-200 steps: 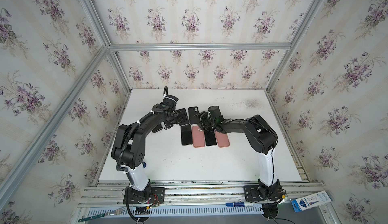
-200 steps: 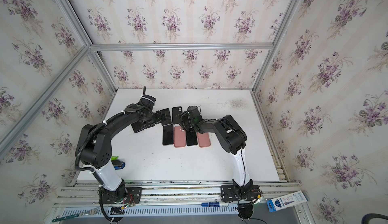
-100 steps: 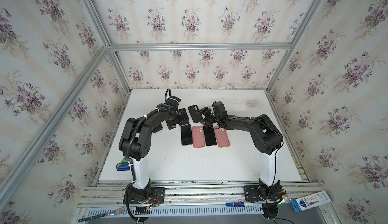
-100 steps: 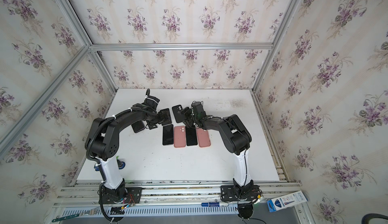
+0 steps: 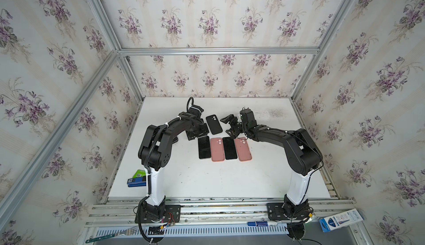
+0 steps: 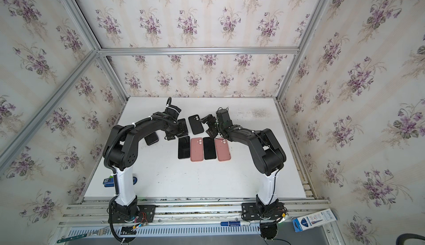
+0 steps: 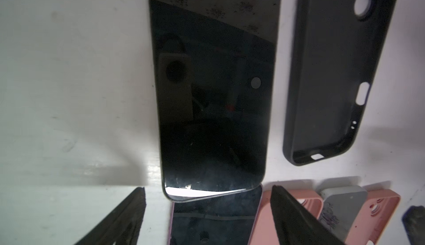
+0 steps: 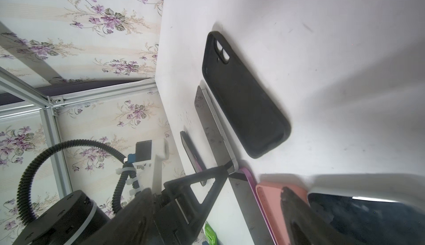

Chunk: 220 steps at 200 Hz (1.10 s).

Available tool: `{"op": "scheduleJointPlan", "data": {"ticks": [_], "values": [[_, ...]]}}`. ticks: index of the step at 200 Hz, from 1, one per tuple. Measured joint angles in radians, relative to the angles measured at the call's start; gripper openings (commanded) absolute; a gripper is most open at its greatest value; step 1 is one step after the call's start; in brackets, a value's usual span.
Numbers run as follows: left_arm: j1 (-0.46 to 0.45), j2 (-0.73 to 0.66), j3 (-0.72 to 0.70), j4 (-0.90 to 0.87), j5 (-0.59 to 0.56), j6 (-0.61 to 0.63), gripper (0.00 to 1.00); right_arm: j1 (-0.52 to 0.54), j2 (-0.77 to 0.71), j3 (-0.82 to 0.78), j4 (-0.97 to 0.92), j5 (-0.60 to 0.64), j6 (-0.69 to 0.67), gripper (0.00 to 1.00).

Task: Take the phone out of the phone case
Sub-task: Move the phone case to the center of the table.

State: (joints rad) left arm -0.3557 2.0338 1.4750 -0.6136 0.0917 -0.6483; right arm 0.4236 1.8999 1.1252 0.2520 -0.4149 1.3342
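An empty black phone case [image 5: 213, 124] [image 7: 333, 71] lies hollow side up at the back of the table. Beside it a bare black phone [image 7: 213, 94] [image 6: 182, 124] lies screen up, its near end resting on the top of another phone. My left gripper [image 5: 197, 135] [image 7: 208, 209] is open just above that end, with nothing between its fingers. My right gripper [image 5: 230, 125] [image 8: 217, 191] hangs open and empty on the other side of the case [image 8: 241, 94]. A dark phone [image 6: 151, 138] lies apart under the left arm. I cannot tell whether it sits in a case.
In front of the grippers lies a row on the white table [image 5: 207, 179]: a black phone [image 5: 204, 147], a pink case [image 5: 217, 149], another black phone [image 5: 230, 148] and a second pink case [image 5: 242, 149]. Blue and green packets [image 5: 137, 178] lie at the left edge.
My right gripper has opened wider and drawn back from the black case toward the right. The left arm has swung inward, its gripper staying by the bare phone.
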Motion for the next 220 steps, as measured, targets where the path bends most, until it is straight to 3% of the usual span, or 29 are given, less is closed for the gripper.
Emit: {"op": "scheduleJointPlan", "data": {"ticks": [96,220], "values": [[-0.021,-0.044,-0.070,-0.060,-0.103,0.056,0.86,-0.049,-0.061,-0.093,0.016,-0.008,0.000,0.93],[-0.011,0.008,0.023,-0.073,-0.172,0.101,0.86,-0.126,-0.207,-0.223,-0.046,-0.019,-0.097,0.96]]}}
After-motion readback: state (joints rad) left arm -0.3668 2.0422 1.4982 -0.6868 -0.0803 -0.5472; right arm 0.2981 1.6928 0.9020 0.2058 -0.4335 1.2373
